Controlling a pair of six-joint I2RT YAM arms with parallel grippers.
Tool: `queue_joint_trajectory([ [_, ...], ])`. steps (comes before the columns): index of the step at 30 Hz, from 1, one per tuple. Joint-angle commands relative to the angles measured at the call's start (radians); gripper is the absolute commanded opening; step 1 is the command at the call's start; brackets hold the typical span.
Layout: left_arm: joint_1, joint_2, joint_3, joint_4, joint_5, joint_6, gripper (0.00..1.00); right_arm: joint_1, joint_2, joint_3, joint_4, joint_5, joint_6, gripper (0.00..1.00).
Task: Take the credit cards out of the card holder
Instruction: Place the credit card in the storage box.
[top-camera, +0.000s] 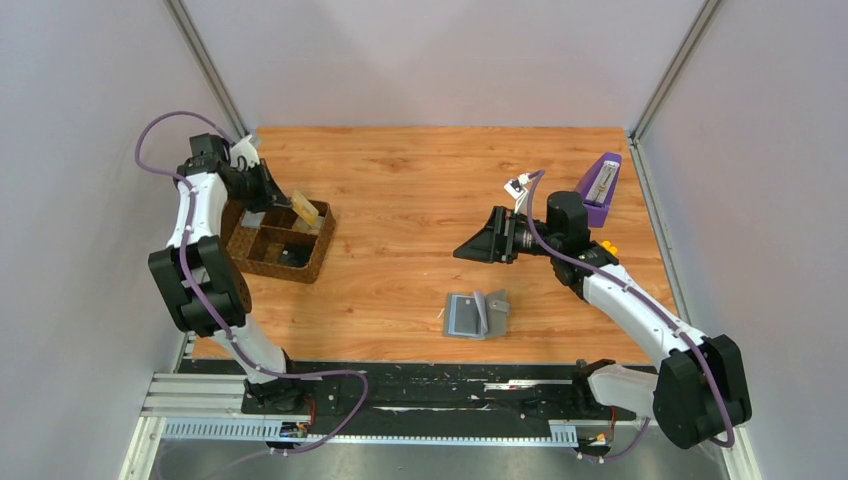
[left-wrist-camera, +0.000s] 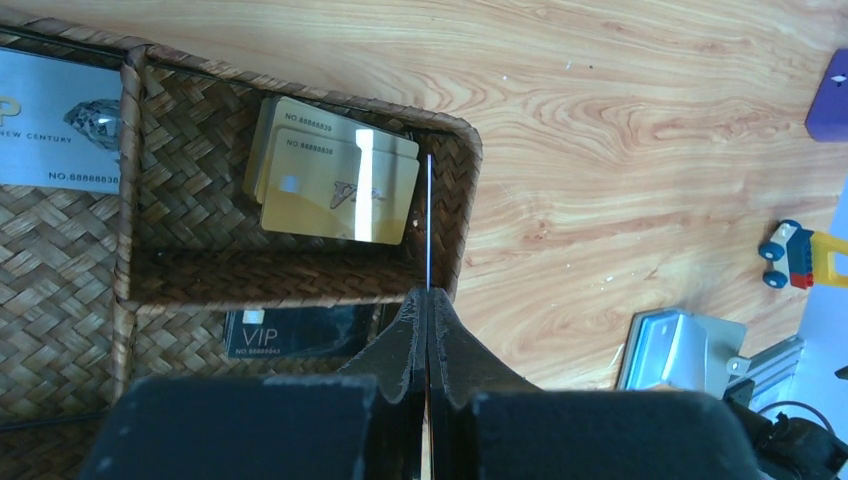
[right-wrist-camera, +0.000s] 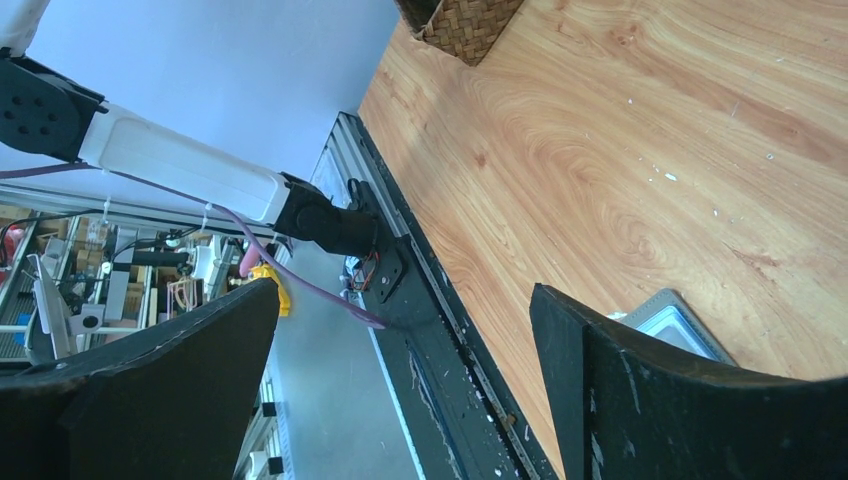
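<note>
A thin tan card (top-camera: 306, 211) is being clamped by the left end effector (left-wrist-camera: 428, 300) above the brown woven tray (left-wrist-camera: 466, 160). The right end effector (right-wrist-camera: 400, 330) is being held apart. Released askew, the card may be caught on the rim.

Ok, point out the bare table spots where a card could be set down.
Bare wood runs along the far edge between the woven tray and the purple stand, and at the near left between tray and wallet. The right side is crowded: right gripper, stand, small toy.
</note>
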Motion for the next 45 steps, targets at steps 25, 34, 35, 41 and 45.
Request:
queue_joint_trajectory([
  [25,0.005,0.084,-0.044,0.154,0.073,-0.037,0.00,-0.003,-0.002,0.076,-0.030,0.071,-0.042,1.00],
  [34,0.005,0.091,-0.097,0.202,0.068,-0.059,0.00,-0.001,-0.012,0.095,-0.037,0.076,-0.046,1.00],
  [35,0.005,0.091,-0.101,0.208,0.067,-0.061,0.00,-0.002,-0.015,0.098,-0.059,0.077,-0.049,1.00],
  [41,0.005,0.093,-0.117,0.230,0.070,-0.070,0.00,-0.002,-0.027,0.094,-0.071,0.080,-0.051,1.00],
  [45,0.006,0.096,-0.119,0.232,0.063,-0.073,0.00,-0.002,-0.032,0.095,-0.074,0.078,-0.053,1.00],
])
